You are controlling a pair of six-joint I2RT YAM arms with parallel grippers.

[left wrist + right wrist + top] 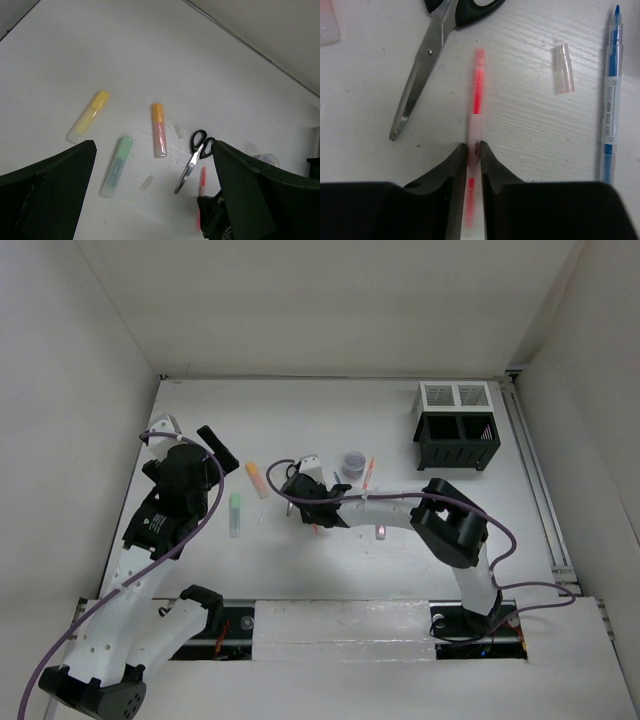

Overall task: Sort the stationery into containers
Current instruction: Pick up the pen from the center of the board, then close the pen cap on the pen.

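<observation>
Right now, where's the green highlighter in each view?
Top external: green highlighter left of centre.
Left wrist: green highlighter lower left of centre.
Right wrist: not in it.
Shared landmark: orange highlighter, up and right of it in the top external and left wrist views.

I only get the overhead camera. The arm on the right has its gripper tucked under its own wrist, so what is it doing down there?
Observer: The right wrist view shows the right gripper closed on a thin red pen that lies flat on the table.
Operator: Is anything right next to that pen?
Observer: Black-handled scissors lie alongside it with their blades shut, and they are not touching it.
Operator: Does the left wrist view show anything I can't see?
Observer: Yes, a yellow highlighter that the overhead picture doesn't show.
</observation>
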